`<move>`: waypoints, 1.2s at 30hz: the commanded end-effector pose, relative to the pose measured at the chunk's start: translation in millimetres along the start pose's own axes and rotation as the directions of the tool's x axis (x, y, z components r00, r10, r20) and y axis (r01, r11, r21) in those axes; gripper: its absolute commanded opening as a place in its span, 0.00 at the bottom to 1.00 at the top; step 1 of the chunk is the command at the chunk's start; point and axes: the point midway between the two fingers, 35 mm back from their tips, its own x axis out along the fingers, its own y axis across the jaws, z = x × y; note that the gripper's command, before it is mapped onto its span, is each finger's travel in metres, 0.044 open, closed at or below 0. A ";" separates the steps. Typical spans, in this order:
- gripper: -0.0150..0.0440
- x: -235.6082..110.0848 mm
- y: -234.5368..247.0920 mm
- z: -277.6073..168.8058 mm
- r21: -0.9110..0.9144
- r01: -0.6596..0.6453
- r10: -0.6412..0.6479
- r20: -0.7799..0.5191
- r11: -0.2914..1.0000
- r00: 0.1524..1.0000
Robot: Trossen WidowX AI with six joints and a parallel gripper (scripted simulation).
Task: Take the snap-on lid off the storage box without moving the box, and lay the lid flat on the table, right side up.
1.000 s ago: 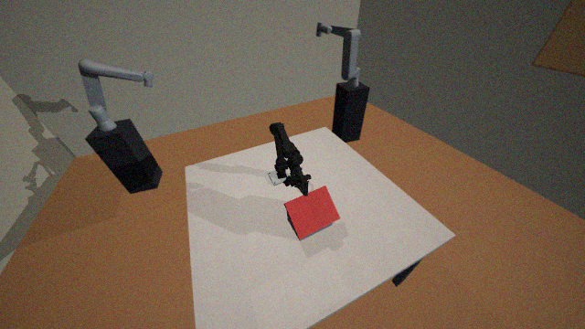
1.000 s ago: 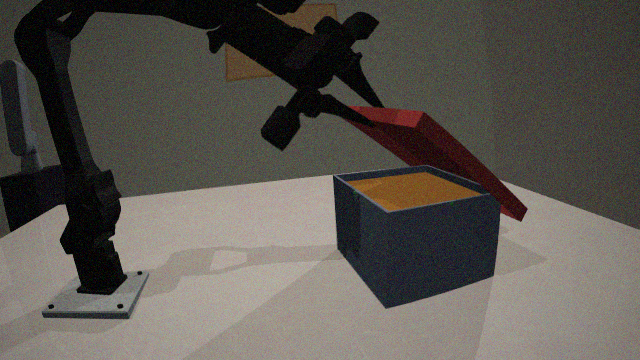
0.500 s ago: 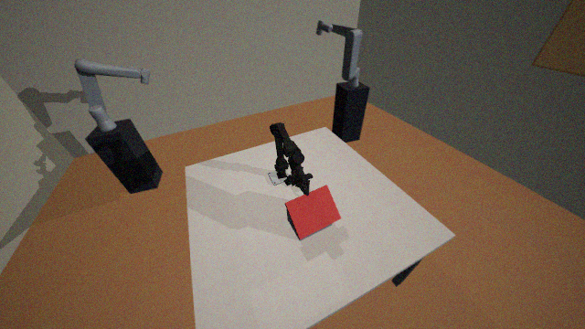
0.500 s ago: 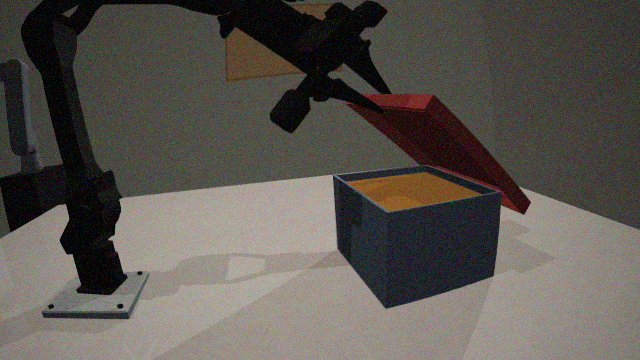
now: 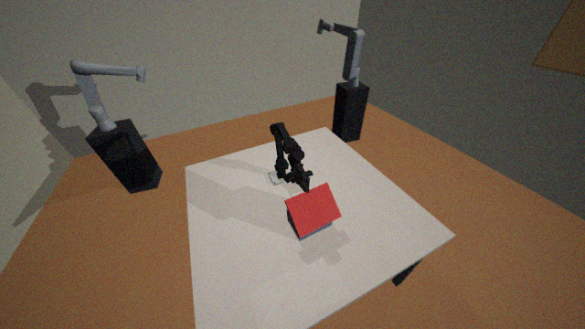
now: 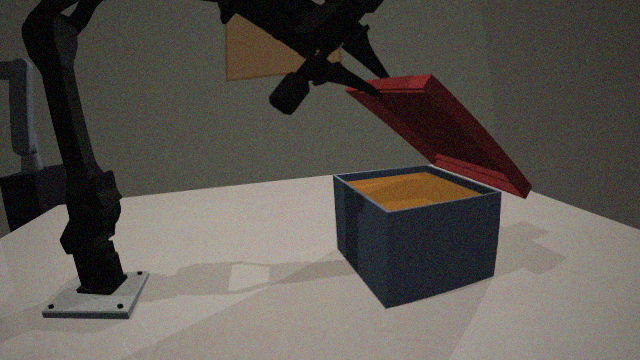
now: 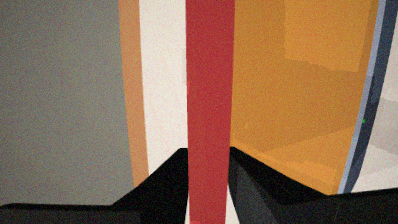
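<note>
- Wrist view is showing my claw (image 7: 209, 172) pinching the lid (image 7: 210, 90) edge-on, a finger (image 7: 165, 185) pressing on each face of the red rim.
- I am judging the lid stiff: it is hanging from one edge without sagging or bending, so a rim pinch is enough to carry it.
- I am guessing it is light but smooth, so held by one edge it could pivot or slip between my fingers; a deeper bite near the middle of that rim would be steadier.
- Beyond the lid, the open box (image 6: 420, 240) is sitting on the table (image 6: 240, 320), its orange inside showing.
- From the exterior view, the lid's far edge is sloping down just past the box's far rim; I cannot tell whether they are touching.
</note>
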 end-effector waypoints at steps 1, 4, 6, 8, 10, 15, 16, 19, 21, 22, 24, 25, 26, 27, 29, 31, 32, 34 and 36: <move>0.25 -4.7 7.2 0.3 0.003 -0.009 0.009 0.002 1.000 1.000; 0.25 -7.3 10.2 0.3 0.003 -0.009 0.009 0.002 1.000 1.000; 0.25 -8.9 12.2 0.3 0.003 -0.009 0.009 0.002 1.000 1.000; 0.25 -10.6 14.1 0.3 0.003 -0.009 0.009 0.002 1.000 1.000; 0.25 -12.3 16.1 0.3 0.003 -0.009 0.008 0.002 1.000 1.000; 0.25 -10.1 11.3 4.7 0.003 -0.008 0.008 0.002 1.000 1.000; 0.25 -9.8 10.4 7.1 0.003 -0.008 0.008 0.002 1.000 1.000; 0.25 -10.3 9.5 13.0 0.002 -0.008 0.008 0.003 1.000 1.000; 0.25 -10.7 9.1 17.0 0.002 -0.008 0.008 0.003 1.000 1.000; 0.25 -10.9 8.9 18.9 0.002 -0.008 0.008 0.003 1.000 1.000; 0.25 -11.3 8.6 22.9 0.002 -0.008 0.008 0.003 1.000 1.000; 0.25 -11.5 8.4 24.9 0.001 -0.008 0.008 0.004 1.000 1.000; 0.25 -11.7 8.2 26.8 0.001 -0.008 0.008 0.004 1.000 1.000; 0.25 -11.9 8.0 28.8 0.001 -0.008 0.008 0.004 1.000 1.000; 0.25 -12.3 7.6 32.8 0.001 -0.008 0.008 0.004 1.000 1.000; 0.25 -12.7 7.3 36.7 0.001 -0.008 0.008 0.004 1.000 1.000; 0.25 -13.0 7.1 38.7 0.000 -0.008 0.008 0.004 1.000 1.000; 0.25 -13.4 6.7 42.6 0.000 -0.008 0.008 0.005 1.000 1.000; 0.25 -13.8 6.4 46.6 0.000 -0.008 0.008 0.005 1.000 1.000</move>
